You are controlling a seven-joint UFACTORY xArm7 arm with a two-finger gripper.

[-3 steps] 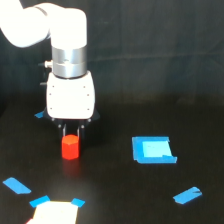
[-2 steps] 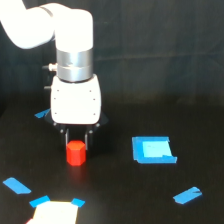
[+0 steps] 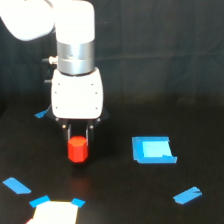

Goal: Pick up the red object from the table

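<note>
Red-orange and faceted, the red object (image 3: 78,148) is held upright just above the table (image 3: 115,195), left of centre in the exterior view and in the middle depth of the scene. Your gripper (image 3: 78,141) hangs directly over it, with the white body vertical and the two dark fingers (image 3: 65,134) reaching down on either side of the block's top. That straight-down pose makes sense: the block is narrower than the gripper body, so a vertical approach lets both fingers straddle it evenly.

You can see the jaws gripping, one finger at each flank of the block. The pads already touch its sides. The lower part of the block shows below the fingers, and it appears to be clear of the surface, so I judge the lift has begun.

Off to the right, well apart from the block, lies the blue-edged square (image 3: 153,150), and a blue tape strip (image 3: 188,195) sits nearer and further right. Another blue tape piece (image 3: 16,185) lies near left, and a pale sheet with blue corners (image 3: 54,212) lies at the near edge. None of these crowd the grasp.

Your next move, as I read it, calls for keeping hold of the block while rising further; loosening the grip could tip or spin it.
</note>
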